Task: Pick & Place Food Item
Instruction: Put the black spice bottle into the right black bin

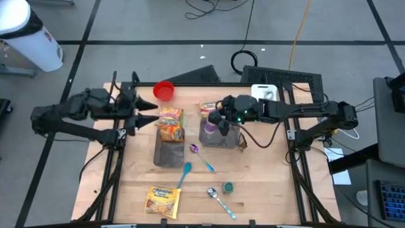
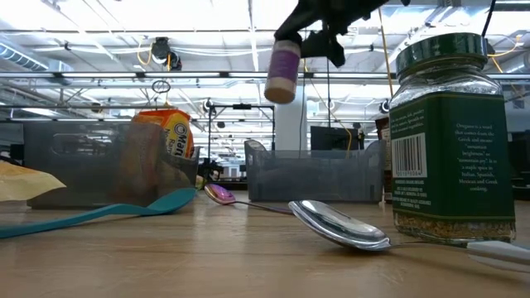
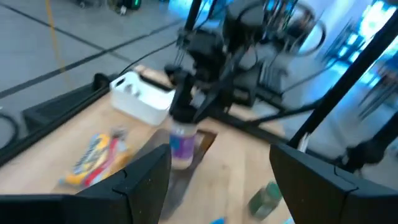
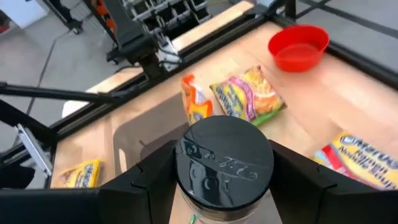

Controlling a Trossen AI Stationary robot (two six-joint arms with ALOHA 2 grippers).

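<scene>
Grey bin [image 1: 168,154] holds noodle packets [image 1: 171,124]; right tool [image 1: 221,121] grips purple-labelled jar [image 2: 283,71]

This is a robotics lab or test hall. A wooden table [image 1: 253,183] stands on a grey concrete floor [image 1: 158,25] marked with dark lines, and cables [image 1: 247,60] trail across it beyond the far edge. Two dark arms are mounted on black frames at the left and right sides. The low view looks into a large open hall with rows of ceiling strip lights [image 2: 248,16], metal trusses and racks. A keyboard [image 1: 392,206] and desk equipment sit to the right of the table.
</scene>
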